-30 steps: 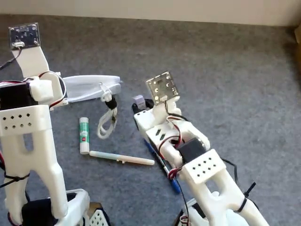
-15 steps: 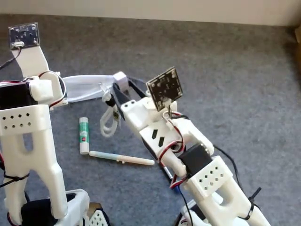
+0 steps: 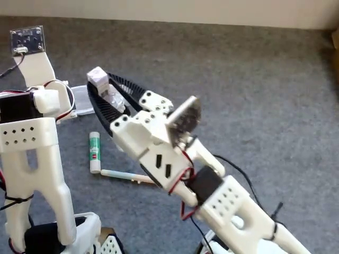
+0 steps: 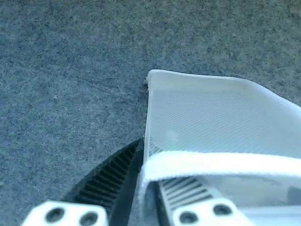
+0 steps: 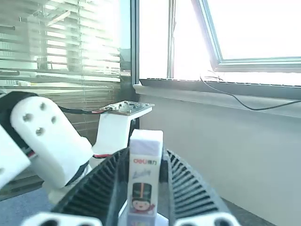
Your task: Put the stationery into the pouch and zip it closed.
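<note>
- A grey carpet point(image 3: 254, 79) serves as the work surface. The right wrist view faces a bright window point(image 5: 254, 28) with slatted blinds point(image 5: 56, 37) beside it.
- The right claw point(image 3: 100, 84) is pinched on a small white block eraser with a printed sleeve point(image 3: 98, 78). It is raised off the carpet, above the near end of the pouch. In its own view the eraser point(image 5: 145, 179) stands upright between the ribbed black fingers point(image 5: 186, 188), its top poking past their tips.
- The left claw point(image 4: 146, 160) is pressed together on one edge of the translucent white mesh pouch point(image 4: 211, 122), beside the white zip band. The rest of the pouch lies flat on the carpet.
- From above, the pouch point(image 3: 79, 98) shows between the two arms, just under the right claw.
- A green-and-white glue stick point(image 3: 95, 152) and a slim white pen point(image 3: 124, 176) lie loose on the carpet, nearer the arm bases and outside the pouch.
- Nothing appears to be inside yet, so the task is judged to be at an early stage.
- Risks from here:
  - I cannot tell how wide the pouch mouth gapes. If it has sagged shut, a released eraser would land on the mesh and slide onto the carpet.
  - The eraser is gripped low on its body and could tip in the claw, then fall off line.
  - The two claws are close together. A careless descent could knock the pouch edge from the left claw's hold.
</note>
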`<state>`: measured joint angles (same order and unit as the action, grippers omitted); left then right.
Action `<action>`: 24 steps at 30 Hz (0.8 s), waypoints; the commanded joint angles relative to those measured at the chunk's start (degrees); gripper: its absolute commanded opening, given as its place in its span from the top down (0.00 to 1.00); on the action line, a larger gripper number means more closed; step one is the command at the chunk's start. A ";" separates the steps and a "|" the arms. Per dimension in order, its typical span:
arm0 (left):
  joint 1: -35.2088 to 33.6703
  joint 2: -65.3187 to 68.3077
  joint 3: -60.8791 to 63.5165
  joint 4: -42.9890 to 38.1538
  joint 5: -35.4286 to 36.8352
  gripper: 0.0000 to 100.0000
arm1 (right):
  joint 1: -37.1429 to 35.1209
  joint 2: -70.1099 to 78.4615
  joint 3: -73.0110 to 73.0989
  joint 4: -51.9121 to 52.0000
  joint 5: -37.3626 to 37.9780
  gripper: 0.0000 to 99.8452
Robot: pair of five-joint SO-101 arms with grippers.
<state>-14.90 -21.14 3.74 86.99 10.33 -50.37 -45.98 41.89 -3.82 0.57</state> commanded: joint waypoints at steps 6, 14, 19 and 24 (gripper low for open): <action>0.66 1.01 -1.19 0.00 0.62 0.99 | -0.40 11.12 -4.09 -11.03 0.00 1.00; 0.84 1.01 -1.10 0.18 0.62 0.99 | -0.31 17.80 -3.82 -15.87 0.00 1.00; 0.84 1.01 -1.10 0.35 0.62 0.99 | -0.40 22.90 -3.82 -19.21 7.91 1.00; 0.66 1.01 -1.01 0.35 0.62 0.99 | -0.31 25.98 -3.74 -22.11 11.08 1.00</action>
<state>-14.90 -21.14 3.74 86.99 10.33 -50.46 -19.60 41.89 -23.43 9.98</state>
